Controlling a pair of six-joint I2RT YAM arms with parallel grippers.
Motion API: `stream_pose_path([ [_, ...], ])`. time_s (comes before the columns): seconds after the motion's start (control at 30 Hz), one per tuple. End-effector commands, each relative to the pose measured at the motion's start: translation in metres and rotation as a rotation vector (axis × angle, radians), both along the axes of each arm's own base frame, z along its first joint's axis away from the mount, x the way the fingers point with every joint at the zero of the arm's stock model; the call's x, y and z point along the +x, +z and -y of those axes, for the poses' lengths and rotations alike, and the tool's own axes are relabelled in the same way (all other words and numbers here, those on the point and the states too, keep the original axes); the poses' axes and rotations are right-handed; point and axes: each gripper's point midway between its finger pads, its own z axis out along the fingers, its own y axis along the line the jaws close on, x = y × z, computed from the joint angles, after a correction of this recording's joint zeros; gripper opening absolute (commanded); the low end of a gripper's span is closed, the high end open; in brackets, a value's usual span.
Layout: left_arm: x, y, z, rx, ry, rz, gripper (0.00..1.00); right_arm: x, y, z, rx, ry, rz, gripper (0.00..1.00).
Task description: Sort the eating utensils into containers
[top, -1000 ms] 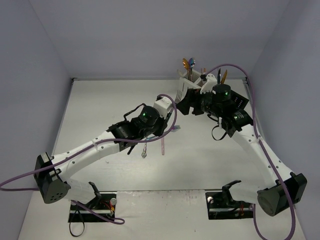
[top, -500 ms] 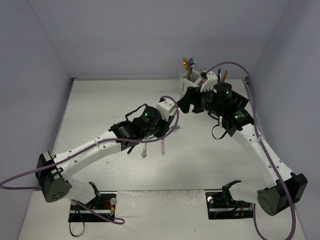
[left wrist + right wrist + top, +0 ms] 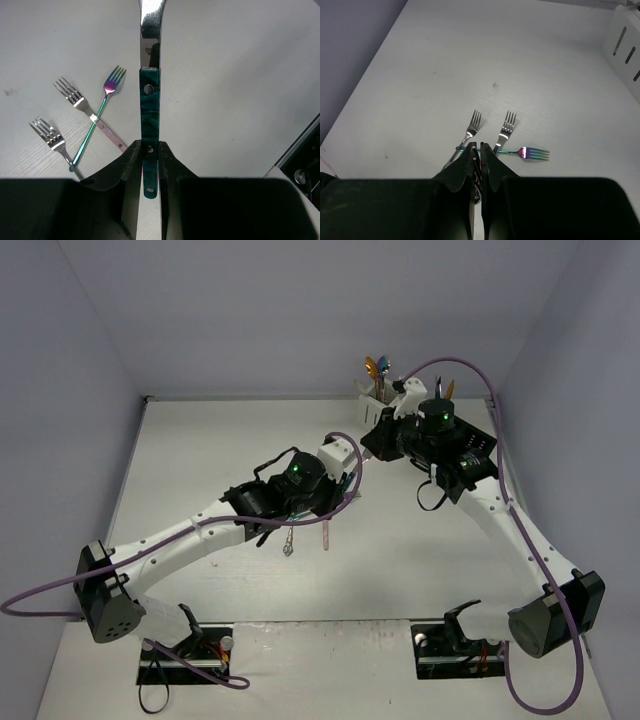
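Observation:
My left gripper [image 3: 150, 147] is shut on a fork [image 3: 149, 107] by its mottled green handle; the silver head points away from me over the table. Two silver forks [image 3: 70, 91] [image 3: 48, 135] and an iridescent fork [image 3: 112, 83] lie crossed on the table to its left. The right wrist view shows the same forks [image 3: 507, 126] just beyond my right gripper [image 3: 480, 146], which is shut on the head end of the green-handled fork. In the top view the left gripper [image 3: 345, 478] is mid-table. The right gripper [image 3: 382, 438] hangs in front of the white container [image 3: 378, 392], which holds several upright utensils.
More utensils lie under the left arm, a pink-handled one [image 3: 326, 532] and a small silver one [image 3: 288, 546]. The right arm covers most of the black container [image 3: 484, 446]. A corner of the white slotted caddy [image 3: 625, 37] shows at the right. Walls close in the back and sides.
My right gripper has gone from open to shut and its arm has barely moved. The left arm has moved a little to the right with the fork.

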Motion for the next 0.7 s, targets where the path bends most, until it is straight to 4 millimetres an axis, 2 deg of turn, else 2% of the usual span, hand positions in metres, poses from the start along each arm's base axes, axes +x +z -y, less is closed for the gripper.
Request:
stream_pose_path([
  [0.0, 0.010, 0.035, 0.011, -0.074, 0.010, 0.062, 0.00, 0.014, 0.032, 0.006, -0.004, -0.044, 0.138, 0.00],
  [0.07, 0.013, 0.030, 0.010, -0.063, 0.034, 0.054, 0.03, 0.015, 0.032, 0.011, -0.025, -0.061, 0.152, 0.00],
  [0.17, 0.019, 0.019, 0.002, -0.042, 0.086, 0.027, 0.30, 0.020, 0.035, 0.024, -0.065, -0.112, 0.185, 0.00],
  [0.2, 0.020, 0.016, 0.000, -0.036, 0.101, 0.020, 0.42, 0.024, 0.037, 0.031, -0.082, -0.146, 0.197, 0.00],
  [0.27, 0.025, 0.007, -0.009, -0.018, 0.147, -0.001, 0.53, 0.030, 0.041, 0.046, -0.111, -0.190, 0.220, 0.00],
  [0.33, 0.032, -0.003, -0.024, -0.001, 0.210, -0.027, 0.69, 0.043, 0.049, 0.075, -0.147, -0.277, 0.251, 0.00],
  [0.43, 0.038, -0.016, -0.045, 0.018, 0.287, -0.058, 0.84, 0.059, 0.059, 0.119, -0.194, -0.396, 0.278, 0.00],
  [0.47, 0.040, -0.023, -0.060, 0.033, 0.326, -0.073, 0.91, 0.063, 0.067, 0.135, -0.211, -0.447, 0.297, 0.00],
  [0.53, 0.040, -0.034, -0.076, 0.057, 0.366, -0.094, 0.96, 0.075, 0.081, 0.173, -0.264, -0.556, 0.325, 0.00],
  [0.6, 0.040, -0.049, -0.098, 0.075, 0.414, -0.128, 0.97, 0.086, 0.082, 0.214, -0.323, -0.656, 0.321, 0.00],
  [0.67, 0.038, -0.054, -0.109, 0.079, 0.435, -0.147, 0.97, 0.091, 0.092, 0.233, -0.340, -0.704, 0.334, 0.00],
])
